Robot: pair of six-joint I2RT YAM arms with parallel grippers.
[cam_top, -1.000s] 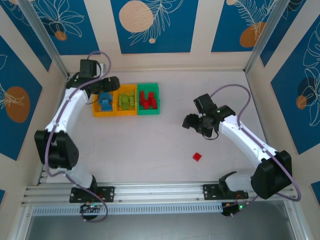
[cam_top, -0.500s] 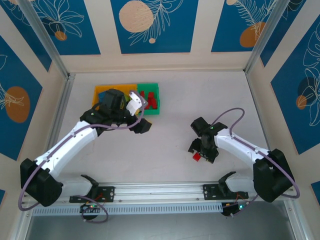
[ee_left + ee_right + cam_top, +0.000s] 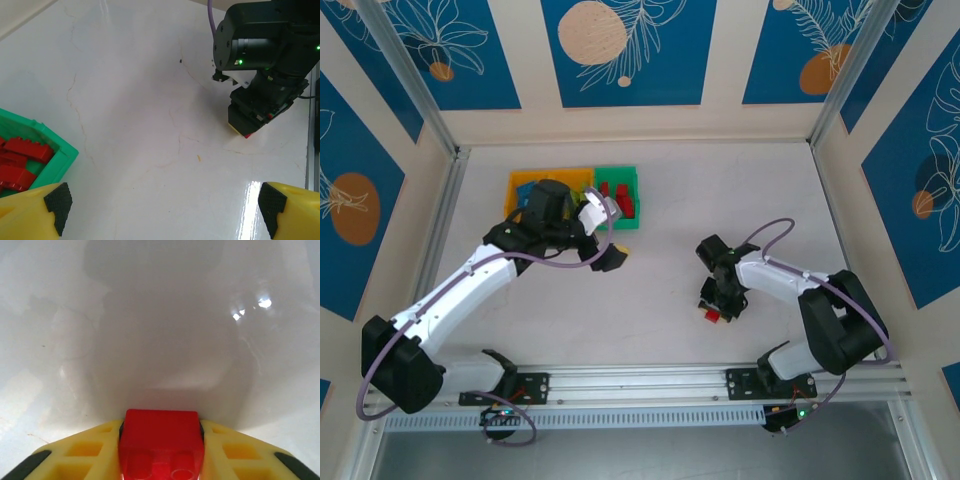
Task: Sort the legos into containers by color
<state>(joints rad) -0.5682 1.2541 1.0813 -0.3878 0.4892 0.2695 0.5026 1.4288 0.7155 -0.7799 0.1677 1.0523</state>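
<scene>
I am gripping the small red studded plastic brick (image 3: pixel 161 440) in my right claw (image 3: pixel 714 312), its yellow fingers (image 3: pixel 85 455) pressing on the brick's two opposite sides; the claw is reaching straight down at the white worktop (image 3: pixel 720 190), well apart from the bins, because that is where this loose brick is lying; I cannot tell whether the brick is touching the surface or just clear of it.

My left claw (image 3: pixel 165 202) is standing wide open and carrying nothing; it is hovering just beside the near corner of the green open-topped plastic bin (image 3: pixel 55 150), with my left arm lying across the two orange-yellow bins (image 3: pixel 525 182) in the overhead view; its camera is looking across at my right claw, which is squatting over the brick.

Red bricks (image 3: pixel 20 160) are lying in the green bin, so I am judging that bin to be where my brick is going; the squeeze on flat sides looks square, so it should be lifting cleanly; the left arm is crowding the bin, and I am counting that as the thing to watch on the way over.
</scene>
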